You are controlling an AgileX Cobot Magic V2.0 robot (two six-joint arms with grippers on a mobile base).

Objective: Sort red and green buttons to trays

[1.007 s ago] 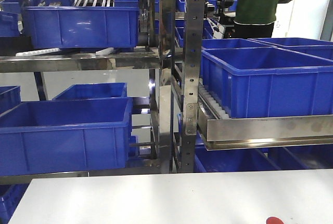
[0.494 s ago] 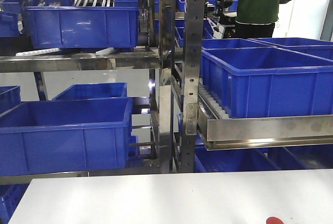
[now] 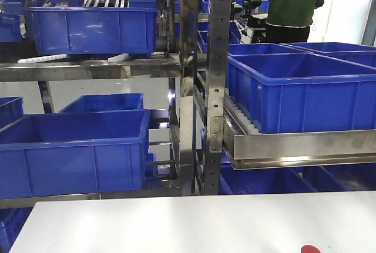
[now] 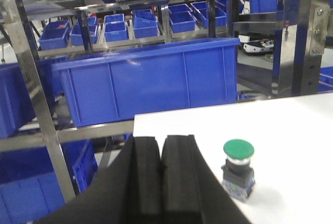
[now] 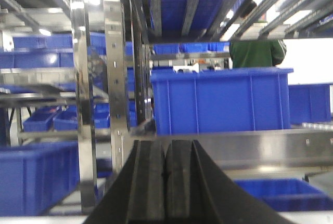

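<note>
Our left gripper (image 4: pixel 161 148) has its black rubbery fingers pressed together on nothing, and the right gripper (image 5: pixel 165 154) is likewise closed and empty. Just right of the left fingers, not touching them, the green mushroom-capped push button (image 4: pixel 238 169) stands upright on the smooth white tabletop (image 4: pixel 291 130) (long axis vertical, glossy round cap up, dark block, grey base). Beyond are blue plastic crates (image 4: pixel 151 86) on shiny steel racks (image 4: pixel 31 83).

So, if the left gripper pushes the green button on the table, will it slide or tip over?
The green button stands upright, taller than its base is wide, so a high push would probably tip it. It looks like rigid plastic and should not bend. On the smooth white table a low push would likely slide it.
</note>
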